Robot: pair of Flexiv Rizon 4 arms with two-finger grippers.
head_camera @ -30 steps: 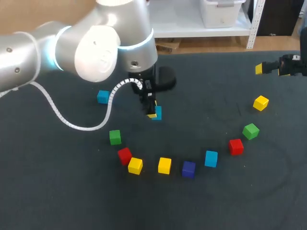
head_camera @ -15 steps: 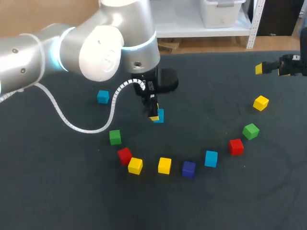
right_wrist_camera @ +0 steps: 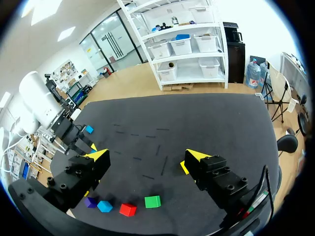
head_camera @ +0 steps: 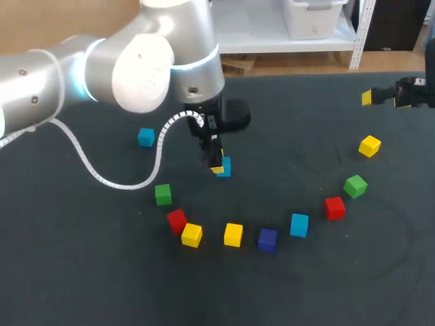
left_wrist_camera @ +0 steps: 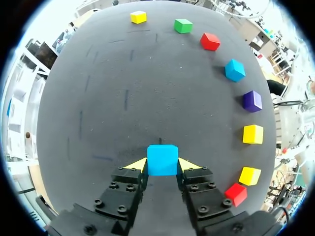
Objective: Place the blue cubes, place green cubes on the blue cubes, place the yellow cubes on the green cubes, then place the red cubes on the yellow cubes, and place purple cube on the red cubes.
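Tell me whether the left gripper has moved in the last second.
Yes, slightly: the left gripper, shut on a blue cube, has come a little nearer the purple cube, which stayed put.

No writing, number, label or sign can be read in any view; the blue cube (left_wrist_camera: 162, 159) seen closest looks plain, and finer marks elsewhere are perhaps too small to tell

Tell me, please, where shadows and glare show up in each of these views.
Head view: glare gleams on the left arm, on its pale shell; cube shadows are hard to tell on the dark mat. Left wrist view: the blue cube, held in the left tool, is evenly lit, with no glare. Right wrist view: the right tool hangs open over an evenly lit mat.
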